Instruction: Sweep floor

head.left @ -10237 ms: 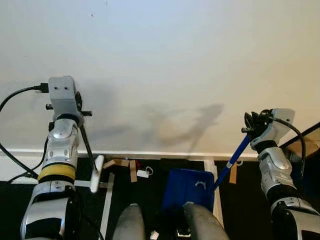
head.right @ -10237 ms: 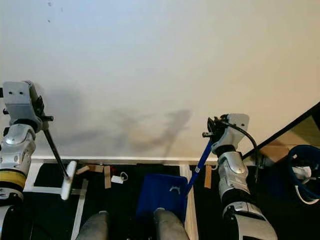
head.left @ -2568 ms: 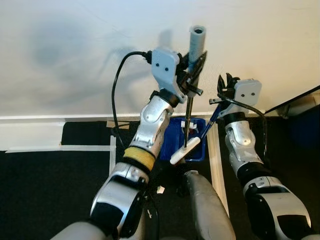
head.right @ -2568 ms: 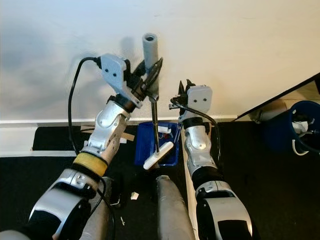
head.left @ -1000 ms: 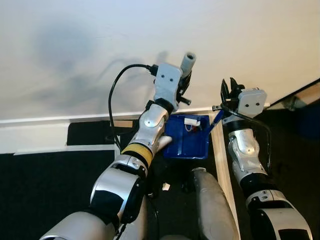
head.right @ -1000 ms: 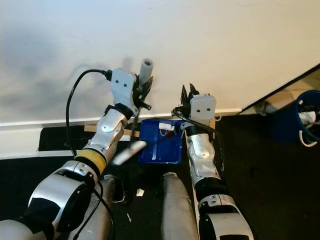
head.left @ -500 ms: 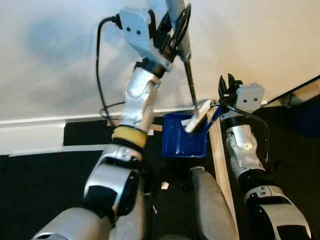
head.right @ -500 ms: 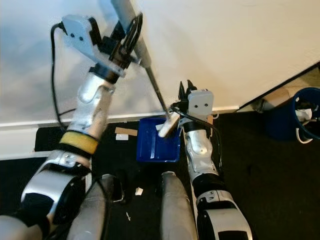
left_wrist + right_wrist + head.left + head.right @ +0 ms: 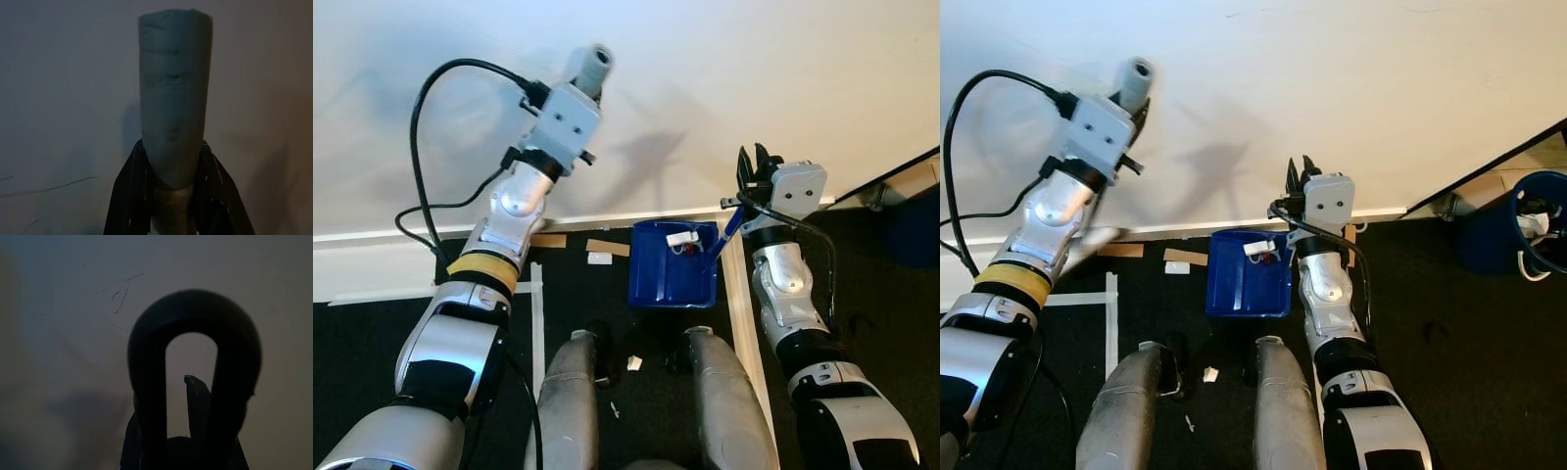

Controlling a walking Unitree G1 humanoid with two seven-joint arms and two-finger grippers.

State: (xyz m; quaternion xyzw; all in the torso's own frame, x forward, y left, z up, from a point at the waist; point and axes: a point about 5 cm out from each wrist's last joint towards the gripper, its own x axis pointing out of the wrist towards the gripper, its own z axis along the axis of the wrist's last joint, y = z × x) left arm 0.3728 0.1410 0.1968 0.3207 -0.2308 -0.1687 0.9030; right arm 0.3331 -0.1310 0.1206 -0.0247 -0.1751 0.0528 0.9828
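My left gripper (image 9: 583, 80) is raised against the white wall and shut on the broom's grey handle grip (image 9: 173, 112). The broom's brush head (image 9: 1095, 239) shows as a pale blur low by the skirting at the left. A blue dustpan (image 9: 672, 281) rests on the dark floor by the wall, with a white scrap (image 9: 682, 238) and a red bit inside. My right gripper (image 9: 754, 164) is shut on the dustpan's blue handle (image 9: 733, 224), whose black end loop (image 9: 193, 323) sits between the fingers. Cardboard strips (image 9: 607, 247) and a white scrap (image 9: 600, 258) lie left of the pan.
My two grey legs (image 9: 570, 392) stand just behind the dustpan, with a small white crumb (image 9: 633, 363) between them. White tape lines (image 9: 534, 313) cross the dark floor. A blue bin (image 9: 1531, 233) stands at the far right beside a slanted dark edge.
My left arm has swung the broom leftward, away from the dustpan, so the brush head has left the pan's rim. The right arm and dustpan have shifted since the earliest pictures.
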